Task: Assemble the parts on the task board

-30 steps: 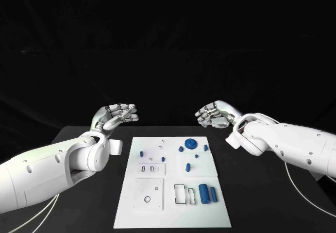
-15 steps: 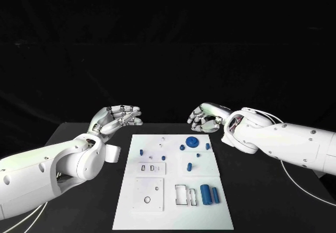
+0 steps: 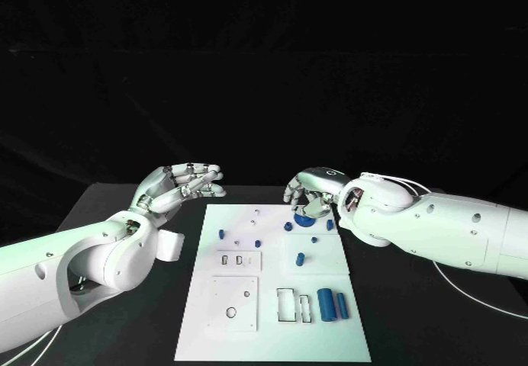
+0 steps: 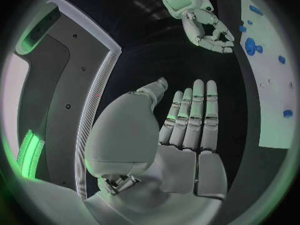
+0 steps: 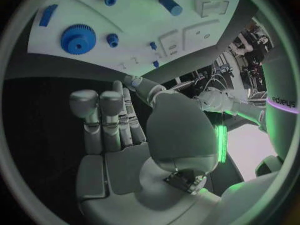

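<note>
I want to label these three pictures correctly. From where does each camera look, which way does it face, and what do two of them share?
Head view: from the robot's head, down at the task board; both arms enter.
Left wrist view: behind the left hand, facing past its fingers to the board's edge and the right hand.
Right wrist view: behind the right hand, facing the board.
Shared: the blue gear.

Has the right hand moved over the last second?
Yes. The right hand has come down and inward toward the task board, now above its far edge near the blue gear.

White task board showing on black table; blue parts lying there; silver fingers.
</note>
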Controlling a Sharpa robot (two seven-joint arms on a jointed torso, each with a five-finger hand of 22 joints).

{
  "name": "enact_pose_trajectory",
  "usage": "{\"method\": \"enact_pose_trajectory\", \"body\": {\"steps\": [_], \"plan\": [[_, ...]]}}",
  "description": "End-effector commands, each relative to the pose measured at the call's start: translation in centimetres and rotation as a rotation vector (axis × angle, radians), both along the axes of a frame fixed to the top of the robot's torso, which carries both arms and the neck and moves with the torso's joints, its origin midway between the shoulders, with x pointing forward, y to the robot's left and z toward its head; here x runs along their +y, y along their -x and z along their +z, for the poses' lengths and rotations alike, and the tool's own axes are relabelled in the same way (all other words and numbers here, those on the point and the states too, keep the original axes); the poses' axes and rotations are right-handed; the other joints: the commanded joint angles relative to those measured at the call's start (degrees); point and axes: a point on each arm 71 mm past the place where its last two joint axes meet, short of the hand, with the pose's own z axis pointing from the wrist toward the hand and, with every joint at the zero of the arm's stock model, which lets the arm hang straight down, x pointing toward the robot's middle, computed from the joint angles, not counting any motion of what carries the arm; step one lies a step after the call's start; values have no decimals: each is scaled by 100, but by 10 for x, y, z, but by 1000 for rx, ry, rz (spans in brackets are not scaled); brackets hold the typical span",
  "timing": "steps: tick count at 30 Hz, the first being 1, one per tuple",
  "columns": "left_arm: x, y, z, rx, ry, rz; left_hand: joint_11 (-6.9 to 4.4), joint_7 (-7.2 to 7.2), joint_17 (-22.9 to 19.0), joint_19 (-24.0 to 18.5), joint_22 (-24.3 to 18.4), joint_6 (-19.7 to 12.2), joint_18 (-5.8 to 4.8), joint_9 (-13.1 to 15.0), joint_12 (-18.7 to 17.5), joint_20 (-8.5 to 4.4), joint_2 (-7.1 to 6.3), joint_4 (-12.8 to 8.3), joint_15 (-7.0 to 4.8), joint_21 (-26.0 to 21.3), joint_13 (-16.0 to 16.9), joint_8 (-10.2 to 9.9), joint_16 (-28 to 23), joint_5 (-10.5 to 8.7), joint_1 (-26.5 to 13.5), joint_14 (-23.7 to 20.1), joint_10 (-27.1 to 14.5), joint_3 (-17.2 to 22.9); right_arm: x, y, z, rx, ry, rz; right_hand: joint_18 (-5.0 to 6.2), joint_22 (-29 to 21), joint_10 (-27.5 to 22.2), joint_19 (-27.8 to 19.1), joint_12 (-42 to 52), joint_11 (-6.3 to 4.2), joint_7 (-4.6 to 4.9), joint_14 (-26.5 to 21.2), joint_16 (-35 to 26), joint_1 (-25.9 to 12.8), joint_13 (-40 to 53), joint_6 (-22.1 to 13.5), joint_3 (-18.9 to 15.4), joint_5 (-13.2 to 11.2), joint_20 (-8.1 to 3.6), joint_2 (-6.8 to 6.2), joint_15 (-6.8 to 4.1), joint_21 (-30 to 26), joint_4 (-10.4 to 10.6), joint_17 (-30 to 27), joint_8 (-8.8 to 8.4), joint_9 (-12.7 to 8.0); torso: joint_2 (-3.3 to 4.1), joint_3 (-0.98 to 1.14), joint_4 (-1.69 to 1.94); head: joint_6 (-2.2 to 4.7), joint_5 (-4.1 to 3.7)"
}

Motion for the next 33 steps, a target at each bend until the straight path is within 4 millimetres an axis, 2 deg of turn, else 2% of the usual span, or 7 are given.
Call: {"method": "enact_pose_trajectory", "body": {"steps": [1,8,12,15,17,22,33], "plan": [[-3,2,4,4,37,-29,7,245,11,-75,-25,-49,47,-2,-36,9,9,15,21,-48,5,-26,-31,20,-50,-96,-54,-23,2,2,-8,-20,97,1,-110,47,-100,60,-33,9,-15,19,55,-10,-5,-58,7,-44,9,-60,22,56,38,45,18,22,81,-8,13,-17,4],[-4,4,8,1,44,-35,12,251,15,-90,-34,-55,48,0,-42,18,14,25,28,-59,6,-31,-37,20,-63,-121,-59,-34,3,4,-17,-15,164,1,-101,35,-498,44,1,44,-19,5,183,-71,-5,-231,-6,-142,45,-171,55,28,122,124,-56,84,124,-13,42,-51,-18],[-4,5,9,-1,45,-37,12,251,15,-90,-34,-55,48,0,-42,18,14,25,28,-59,6,-31,-37,20,-63,-121,-59,-34,3,5,-21,-5,182,-3,-100,43,-654,44,37,54,-42,-3,224,-72,7,-295,-27,-165,53,-197,64,21,150,146,-79,114,135,-17,48,-41,-8],[-4,5,9,0,46,-39,21,261,21,-103,-42,-67,50,1,-51,27,21,35,36,-70,5,-39,-39,20,-76,-142,-73,-46,3,4,-25,0,194,-10,-74,-96,-1073,-21,86,103,-94,-43,223,-70,3,-474,-135,-200,86,-247,104,-98,221,103,-152,167,137,-15,53,-51,-28],[-4,5,9,0,47,-41,21,261,21,-103,-42,-67,50,1,-51,27,21,35,36,-70,5,-39,-39,20,-76,-142,-73,-46,2,4,-26,2,198,-14,-75,-89,-1133,-16,118,111,-87,-44,242,-72,6,-510,-173,-209,94,-253,109,-102,242,113,-167,180,142,-14,52,-52,-28],[-4,5,10,2,47,-44,21,261,21,-103,-42,-67,50,1,-51,27,21,35,36,-70,5,-39,-39,20,-76,-142,-73,-46,3,3,-28,1,198,-16,-73,-88,-1380,-6,224,144,-166,-58,271,3,0,-651,-299,-214,119,-220,137,-128,297,105,-222,226,141,-22,46,-73,-3],[-4,5,11,3,45,-44,26,267,27,-111,-47,-75,52,1,-57,32,31,38,39,-76,5,-44,-36,20,-78,-150,-82,-50,9,4,-32,1,182,-4,-133,302,-1295,192,563,112,-104,18,546,112,45,-507,-169,-181,103,-101,113,117,335,331,-143,337,163,-21,66,-126,16]]}}
